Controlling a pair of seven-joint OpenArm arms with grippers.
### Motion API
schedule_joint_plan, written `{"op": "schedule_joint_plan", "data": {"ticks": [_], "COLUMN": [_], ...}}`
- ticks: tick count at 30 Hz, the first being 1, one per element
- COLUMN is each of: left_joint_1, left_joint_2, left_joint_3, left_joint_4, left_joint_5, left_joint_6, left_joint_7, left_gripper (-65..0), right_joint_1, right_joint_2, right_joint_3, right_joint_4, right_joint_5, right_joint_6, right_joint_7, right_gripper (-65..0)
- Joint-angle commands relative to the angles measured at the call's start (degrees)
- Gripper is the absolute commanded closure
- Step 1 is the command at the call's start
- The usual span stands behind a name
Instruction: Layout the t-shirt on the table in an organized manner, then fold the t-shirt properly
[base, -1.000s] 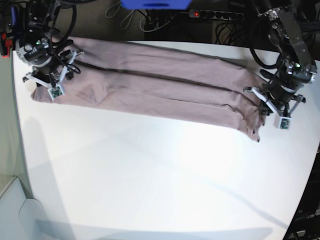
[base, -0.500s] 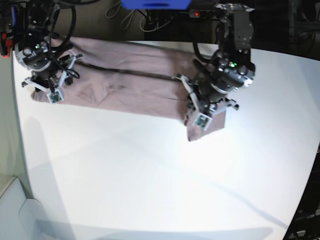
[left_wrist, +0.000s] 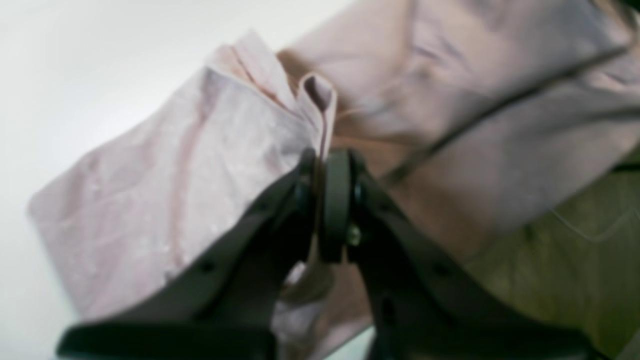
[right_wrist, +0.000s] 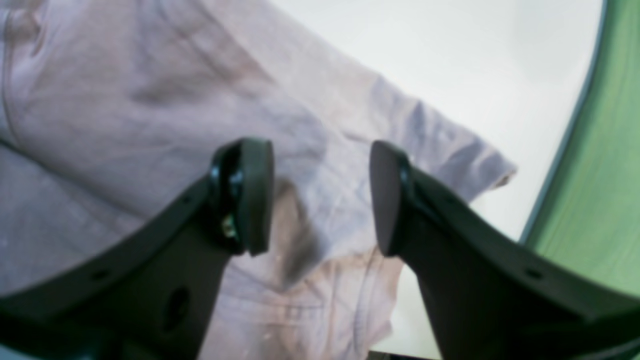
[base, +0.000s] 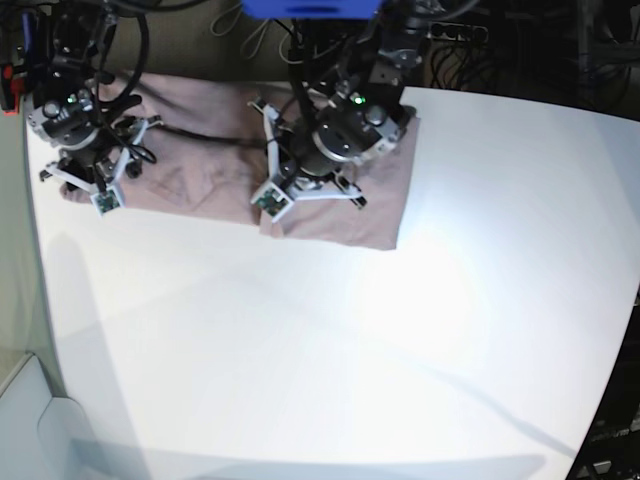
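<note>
Left hand (left_wrist: 325, 200): clenched on the t-shirt (base: 380, 200) hem, mid-fold near worktop (base: 400, 350) far edge.
Right hand (right_wrist: 320, 195): released, hovering over the sleeve.
Risk: unpinned layers could drag and bunch.

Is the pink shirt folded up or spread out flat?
Folded. The t-shirt is doubled over itself; the left gripper pinches its raised end.

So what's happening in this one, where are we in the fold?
Mid-fold. The left gripper is shut on an edge of the t-shirt and holds it over the shirt's middle, so one end is doubled over the rest on the table. The right gripper is open above the other end, near a sleeve, holding nothing. The shirt lies as a long band along the table's far edge.
</note>
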Motion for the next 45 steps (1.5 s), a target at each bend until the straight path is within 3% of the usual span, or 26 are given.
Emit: {"op": "schedule_joint_plan", "data": {"ticks": [1, 13, 26, 28, 31, 33, 39, 45], "left_joint_1": [-0.42, -0.59, -0.33, -0.06, 0.11, 0.9, 0.73, 0.99], "left_joint_2": [0.51, 0.69, 0.08, -0.8, -1.6, -1.6, -1.6, -2.03], "left_joint_3": [1.33, 2.83, 6.34, 6.34, 6.61, 6.61, 4.94, -11.06], "left_joint_4": [0.41, -3.63, -4.78, -4.78, -4.16, -2.93, 3.57, 5.07], "left_joint_5": [-0.6, -0.6, -0.6, -0.6, -0.95, -1.04, -7.1, -9.74], "left_joint_6": [0.14, 0.14, 0.14, 0.14, 0.14, -0.39, -0.3, 0.05], "left_joint_7": [-0.88, -4.84, -4.22, -4.13, -4.13, -4.84, -4.4, -4.22], "left_gripper": [0.0, 0.0, -0.3, -5.0, -20.5, -25.5, -26.1, -26.9], "right_joint_1": [0.2, 0.2, 0.2, 0.2, 0.2, 0.2, 0.28, 0.37], "right_joint_2": [0.45, 0.45, 0.45, 0.54, 0.54, 0.54, 0.54, 0.37], "right_joint_3": [0.14, 0.14, 0.14, 0.14, 0.14, 0.14, 0.4, 3.39], "right_joint_4": [0.82, 0.82, 0.82, 0.82, 0.82, 0.82, 1.09, 1.44], "right_joint_5": [0.44, 0.44, 0.35, 0.35, 0.35, 0.35, 0.35, 0.27], "right_joint_6": [-0.25, -0.25, -0.25, -0.25, -0.25, -0.25, -0.25, -0.25], "right_joint_7": [0.83, 0.83, 0.74, 0.74, 0.74, 0.74, 0.74, 0.3], "right_gripper": [-31.4, -31.4, -31.5, -31.5, -31.6, -31.6, -31.7, -31.9]}}
